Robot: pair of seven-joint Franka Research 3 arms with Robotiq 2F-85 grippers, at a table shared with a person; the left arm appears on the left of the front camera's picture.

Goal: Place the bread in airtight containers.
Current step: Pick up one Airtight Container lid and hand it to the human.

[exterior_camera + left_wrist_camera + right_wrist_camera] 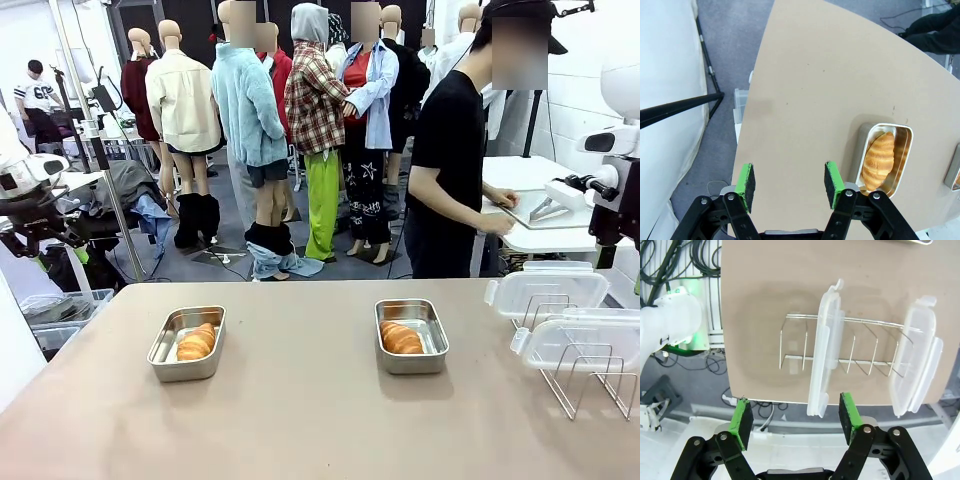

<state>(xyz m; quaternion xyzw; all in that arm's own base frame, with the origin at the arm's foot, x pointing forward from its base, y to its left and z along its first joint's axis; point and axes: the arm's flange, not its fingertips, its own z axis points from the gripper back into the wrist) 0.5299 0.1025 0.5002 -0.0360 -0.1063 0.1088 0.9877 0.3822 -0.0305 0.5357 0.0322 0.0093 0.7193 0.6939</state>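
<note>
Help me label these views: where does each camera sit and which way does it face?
Front view: fixed between the left arm and right arm, seen at its edges, facing across the table toward the person.
Left wrist view: above the table's edge, looking down at a croissant in a tub; its open left tool shows.
Right wrist view: off the table's edge, looking down on two lids on a wire rack; its open right tool shows.
Shared: front and left wrist, that tub; front and right wrist, the rack.
</note>
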